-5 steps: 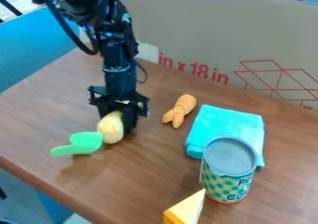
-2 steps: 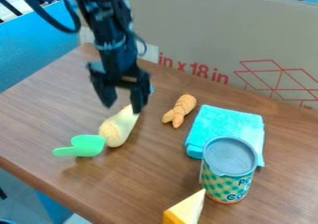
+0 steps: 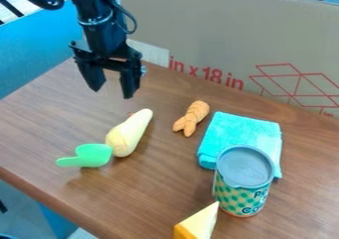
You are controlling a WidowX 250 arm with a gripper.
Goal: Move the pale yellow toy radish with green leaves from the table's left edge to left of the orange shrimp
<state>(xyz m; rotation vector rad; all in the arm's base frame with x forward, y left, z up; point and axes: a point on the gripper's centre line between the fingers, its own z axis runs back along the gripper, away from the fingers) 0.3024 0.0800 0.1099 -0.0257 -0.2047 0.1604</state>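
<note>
- The gripper (image 3: 113, 91) hangs above the back left part of counter (image 3: 46, 114), its fingers apart.
- Yellow toy (image 3: 130, 132), perhaps a radish, lies on the counter, with green leaves (image 3: 93, 155).

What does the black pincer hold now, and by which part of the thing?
The black two-finger pincer holds nothing: its fingers are apart, with nothing between them, above the brown wooden table.
</note>
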